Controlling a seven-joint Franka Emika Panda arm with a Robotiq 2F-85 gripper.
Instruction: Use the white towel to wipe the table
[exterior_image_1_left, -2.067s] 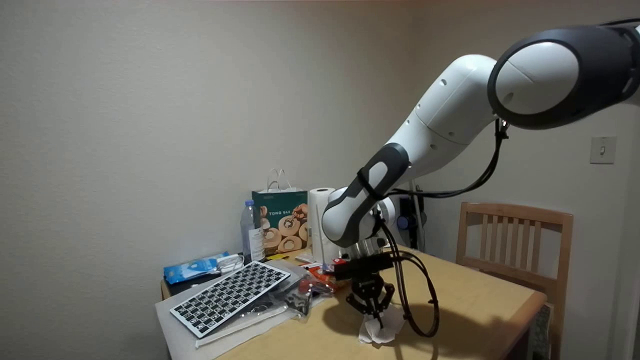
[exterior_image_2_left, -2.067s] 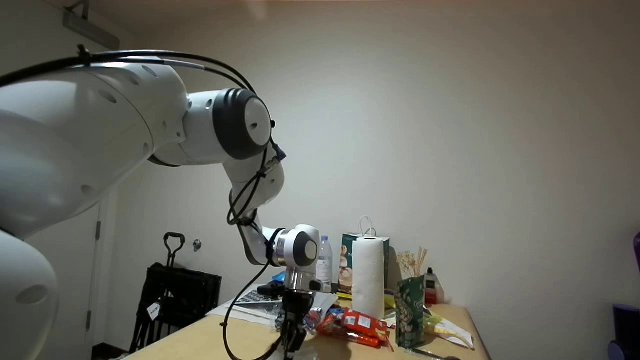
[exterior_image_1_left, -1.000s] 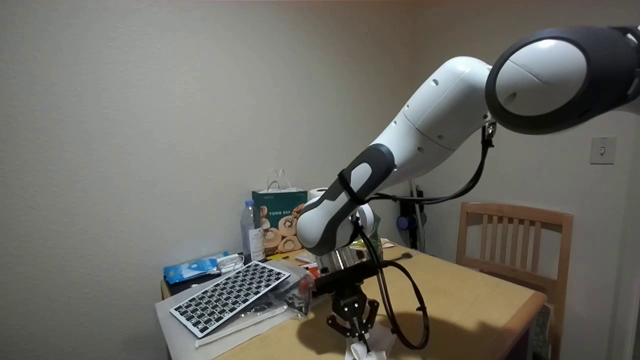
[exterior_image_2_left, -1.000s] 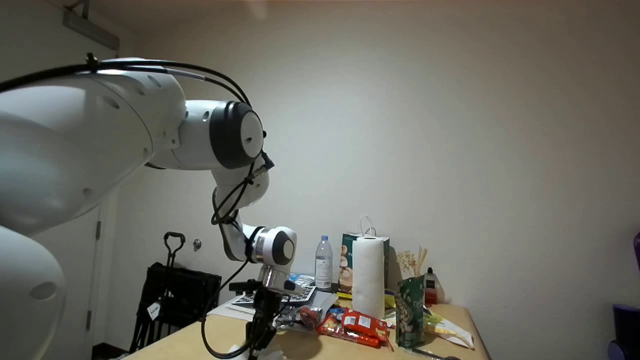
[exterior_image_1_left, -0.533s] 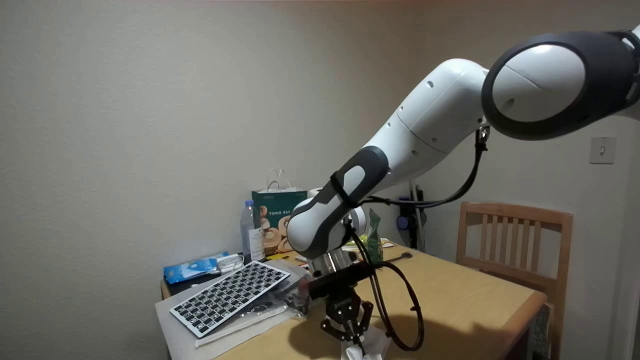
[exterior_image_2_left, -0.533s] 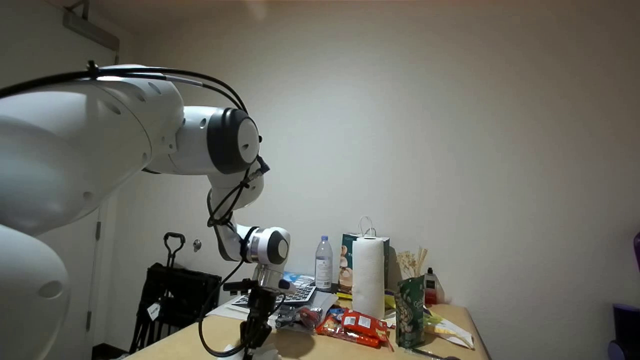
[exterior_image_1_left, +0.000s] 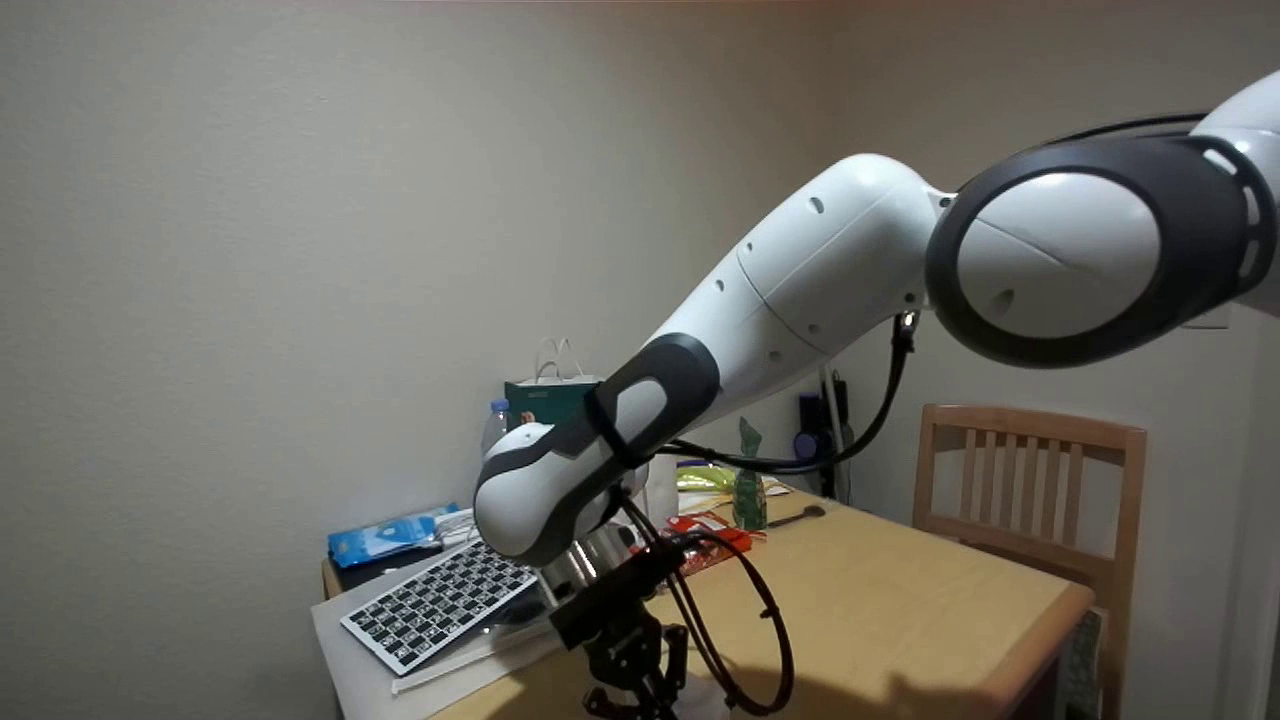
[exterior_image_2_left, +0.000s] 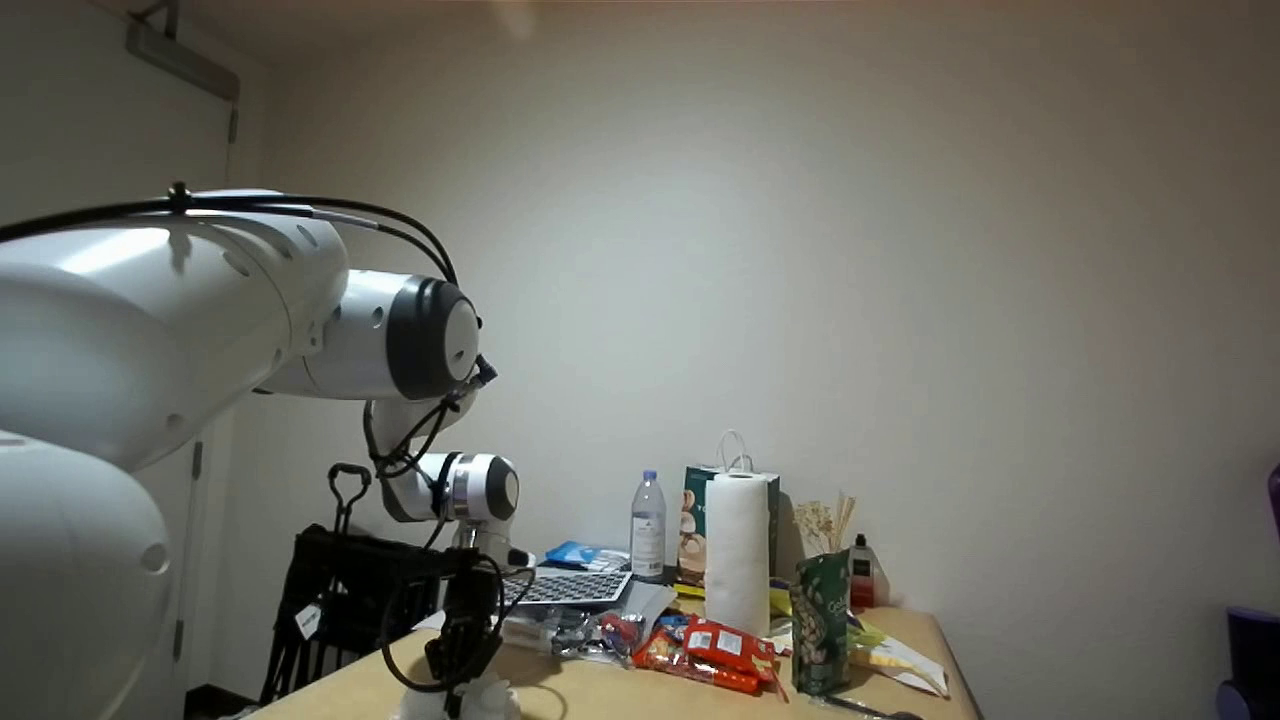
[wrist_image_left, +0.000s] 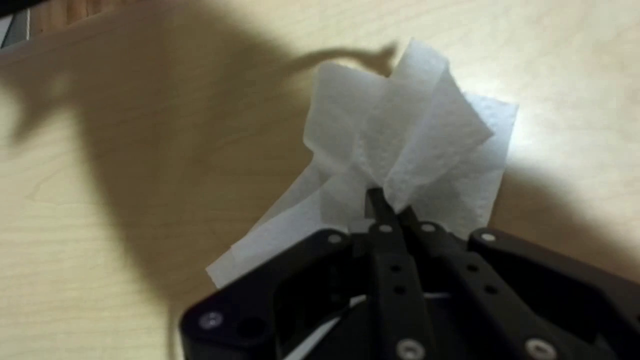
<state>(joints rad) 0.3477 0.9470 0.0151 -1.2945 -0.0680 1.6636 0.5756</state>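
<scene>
The white towel (wrist_image_left: 400, 125), a thin crumpled paper sheet, fills the middle of the wrist view. My gripper (wrist_image_left: 392, 202) is shut on it, with the fingertips pinching a fold. The towel's edges spread out over the wooden table (wrist_image_left: 75, 225) and seem to touch it. In an exterior view, the towel (exterior_image_1_left: 705, 697) shows only partly at the bottom edge, behind the gripper (exterior_image_1_left: 650, 700). It also shows at the bottom of an exterior view (exterior_image_2_left: 492, 698), below the gripper (exterior_image_2_left: 456, 680). The table (exterior_image_1_left: 860, 590) is light wood.
A keyboard (exterior_image_1_left: 440, 605) lies on a white sheet at the table's left. Red snack packs (exterior_image_2_left: 710, 655), a green pouch (exterior_image_2_left: 820, 625), a paper towel roll (exterior_image_2_left: 737, 555), a bottle (exterior_image_2_left: 648, 530) and a paper bag (exterior_image_2_left: 692, 525) stand farther back. A chair (exterior_image_1_left: 1030, 480) is at the right.
My gripper has moved left and down in an exterior view, and left in both, dragging the towel along the table. The gripper has stayed at the same height. The red packs and green pouch are uncovered.
</scene>
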